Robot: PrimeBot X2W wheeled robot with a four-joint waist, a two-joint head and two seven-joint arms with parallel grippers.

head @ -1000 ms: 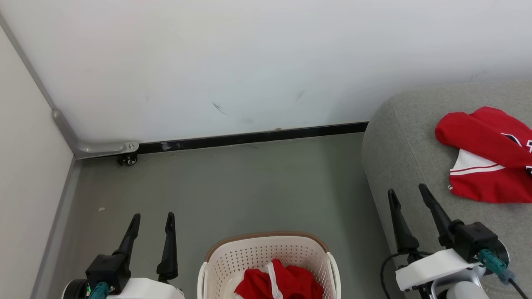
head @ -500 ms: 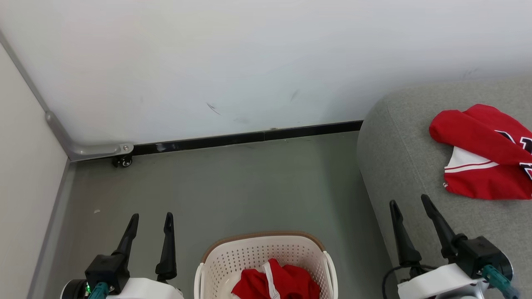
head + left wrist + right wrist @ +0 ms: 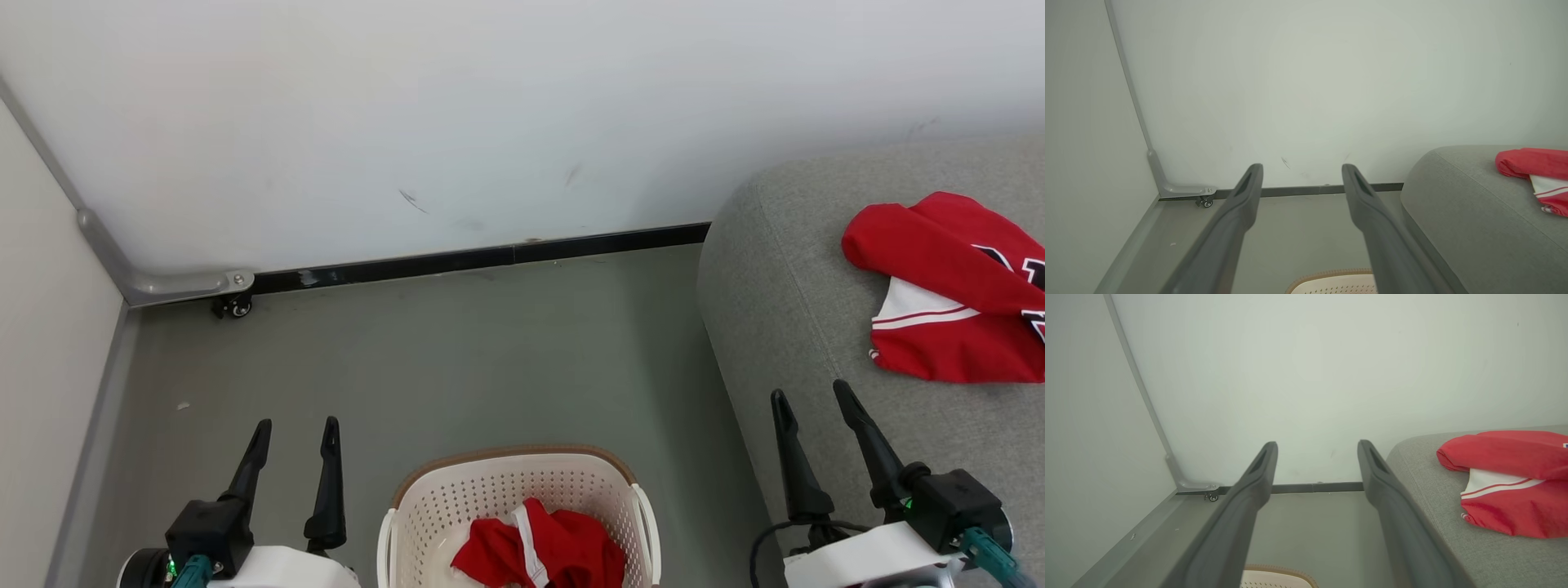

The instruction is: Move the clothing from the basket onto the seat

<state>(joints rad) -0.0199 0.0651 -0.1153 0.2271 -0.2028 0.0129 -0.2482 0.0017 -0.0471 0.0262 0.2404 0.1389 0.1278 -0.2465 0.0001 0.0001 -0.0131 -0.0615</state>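
Left gripper (image 3: 296,423): fingers spread, nothing between them. Low at the left of the head view, above the grey floor (image 3: 457,351), just left of the basket (image 3: 514,452) and apart from it. Fingers pointing toward the white wall (image 3: 408,106) in the left wrist view, with the brown basket rim (image 3: 1331,272) at the bottom edge.

Right gripper (image 3: 809,390): fingers spread, gripping nothing. Low at the right of the head view, over the near left edge of the seat (image 3: 784,286). Near the red garment on the seat (image 3: 939,278) but not touching it. In the right wrist view, right finger lined up with the seat edge (image 3: 1425,486); garment (image 3: 1506,457) to the right of the fingers.

Basket: cream-white, perforated, brown rim, standing on the floor at the bottom centre of the head view, between the two grippers and left of the seat. Lower part cut off by the frame edge.

Red garment in the basket (image 3: 539,547): crumpled, with a white stripe, lying inside against the basket floor.

Red garment on the seat: bunched and folded over, white panel with red stripes showing beneath the upper fold; black-and-white lettering partly cut off at the right edge of the head view.

Seat: grey woven fabric, rounded corner, against the wall at the right.

Black baseboard (image 3: 490,260): along the foot of the wall. Small caster (image 3: 233,306) under a metal bracket (image 3: 163,286) at the left corner.
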